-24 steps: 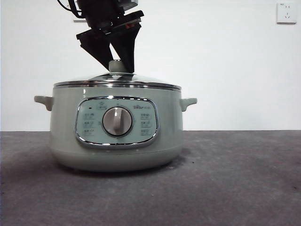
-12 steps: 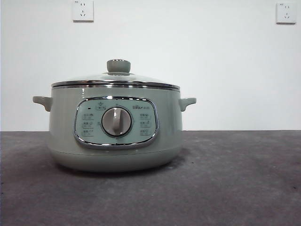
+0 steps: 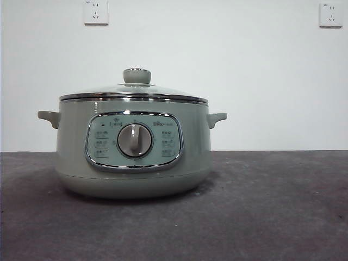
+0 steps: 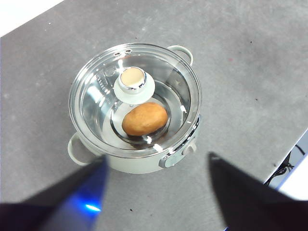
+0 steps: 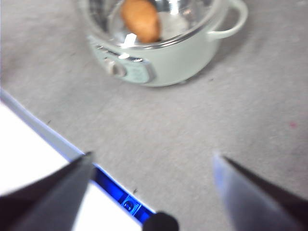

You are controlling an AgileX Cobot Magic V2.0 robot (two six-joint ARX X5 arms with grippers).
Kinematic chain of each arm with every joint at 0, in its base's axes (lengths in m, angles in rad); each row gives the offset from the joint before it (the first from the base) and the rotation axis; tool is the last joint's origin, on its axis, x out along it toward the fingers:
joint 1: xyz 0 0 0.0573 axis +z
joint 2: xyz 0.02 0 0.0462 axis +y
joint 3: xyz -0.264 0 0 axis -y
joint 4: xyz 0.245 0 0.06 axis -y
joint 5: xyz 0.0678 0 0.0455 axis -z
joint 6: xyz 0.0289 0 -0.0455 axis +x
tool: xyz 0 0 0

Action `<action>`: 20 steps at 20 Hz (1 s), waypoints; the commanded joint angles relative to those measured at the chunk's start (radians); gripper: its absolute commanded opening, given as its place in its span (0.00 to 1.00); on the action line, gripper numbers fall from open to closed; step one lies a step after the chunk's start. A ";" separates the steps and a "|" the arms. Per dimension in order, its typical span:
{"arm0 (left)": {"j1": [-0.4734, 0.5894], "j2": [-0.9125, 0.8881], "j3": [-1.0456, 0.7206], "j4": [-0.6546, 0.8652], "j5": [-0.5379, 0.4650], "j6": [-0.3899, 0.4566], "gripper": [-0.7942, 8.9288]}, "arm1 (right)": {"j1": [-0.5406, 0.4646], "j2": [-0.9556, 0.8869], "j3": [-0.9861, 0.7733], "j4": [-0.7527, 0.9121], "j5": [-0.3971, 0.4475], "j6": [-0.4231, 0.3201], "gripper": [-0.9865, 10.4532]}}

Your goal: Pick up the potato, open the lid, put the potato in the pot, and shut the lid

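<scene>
Potato (image 4: 144, 119) lies inside the pot (image 3: 133, 163) under the seated lid (image 4: 134, 98). Glass lid: rigid, breakable, slick; best gripped by its knob (image 3: 136, 76). Left gripper (image 4: 156, 192) and right gripper (image 5: 151, 192) spread, empty, well clear of the pot.

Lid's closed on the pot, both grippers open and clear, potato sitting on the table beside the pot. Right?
Not quite. The potato is inside the pot, under the glass lid, as the left wrist view shows. The rest holds: lid closed, left gripper and right gripper open and clear.
</scene>
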 commanded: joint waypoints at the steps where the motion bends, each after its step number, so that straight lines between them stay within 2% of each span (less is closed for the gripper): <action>1: -0.004 0.004 -0.005 0.004 0.001 -0.018 0.08 | 0.002 0.002 -0.008 -0.022 0.013 -0.007 0.09; 6: -0.004 0.051 -0.005 0.004 0.001 -0.017 0.08 | 0.002 0.002 -0.008 -0.035 0.075 -0.007 0.09; 9: -0.007 0.090 -0.005 0.005 0.009 -0.018 0.08 | 0.002 0.002 -0.008 -0.035 0.082 -0.007 0.09; 11: 0.031 0.100 -0.005 0.016 -0.014 -0.017 0.08 | 0.002 0.002 -0.008 -0.035 0.082 -0.007 0.09; 12: 0.055 0.094 -0.005 0.031 -0.017 0.018 0.08 | 0.002 0.002 -0.008 -0.035 0.082 -0.007 0.09; 13: 0.082 0.079 -0.007 0.033 -0.030 0.129 0.08 | 0.002 0.002 -0.008 -0.035 0.081 -0.007 0.09; 14: 0.114 0.057 -0.028 0.037 -0.023 0.194 0.08 | 0.002 0.002 -0.008 -0.035 0.082 -0.007 0.09; 15: 0.154 0.014 -0.089 0.104 -0.009 0.208 0.08 | 0.002 0.002 -0.008 -0.035 0.082 -0.007 0.09; 16: 0.199 -0.046 -0.190 0.237 0.010 0.204 0.08 | 0.002 0.002 -0.008 -0.035 0.082 -0.007 0.09; 18: 0.286 -0.205 -0.484 0.589 0.061 0.154 0.08 | 0.002 0.002 -0.008 -0.035 0.082 -0.007 0.09; 20: 0.365 -0.384 -0.823 0.946 0.064 0.076 0.08 | 0.002 0.002 -0.008 -0.035 0.082 -0.007 0.09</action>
